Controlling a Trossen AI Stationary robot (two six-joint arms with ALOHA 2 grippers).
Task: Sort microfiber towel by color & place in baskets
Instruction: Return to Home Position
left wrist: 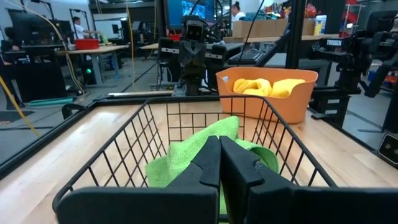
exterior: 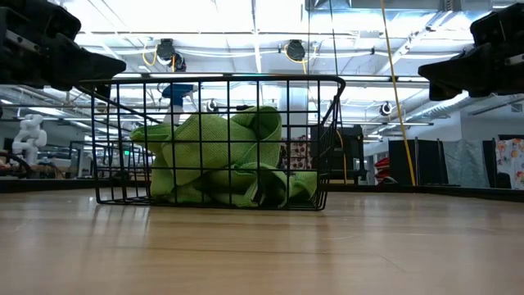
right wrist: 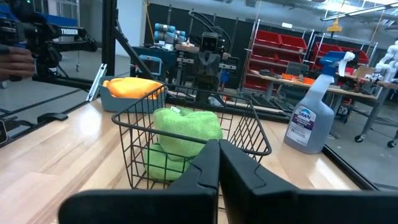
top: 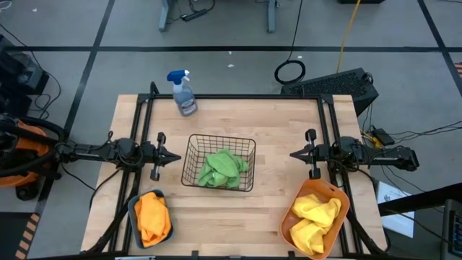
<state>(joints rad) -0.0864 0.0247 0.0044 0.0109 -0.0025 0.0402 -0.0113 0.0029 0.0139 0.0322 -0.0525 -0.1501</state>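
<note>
Holds nothing in the left gripper (top: 175,156), pressed together, just left of the black wire basket (top: 222,137). Same for the right gripper (top: 294,154), on the other side, farther off. Has green cloths (top: 222,168) in that basket, maybe two. Has orange cloths (top: 153,218) in the teal tub (top: 132,208), yellow cloths (top: 317,215) in the orange tub (top: 296,204).

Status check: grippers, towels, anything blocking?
Left gripper and right gripper shut, empty, flanking black wire basket. Green towels in it, orange towels in teal tub, yellow towels in orange tub. Spray bottle at table's back edge, blocking nothing.
</note>
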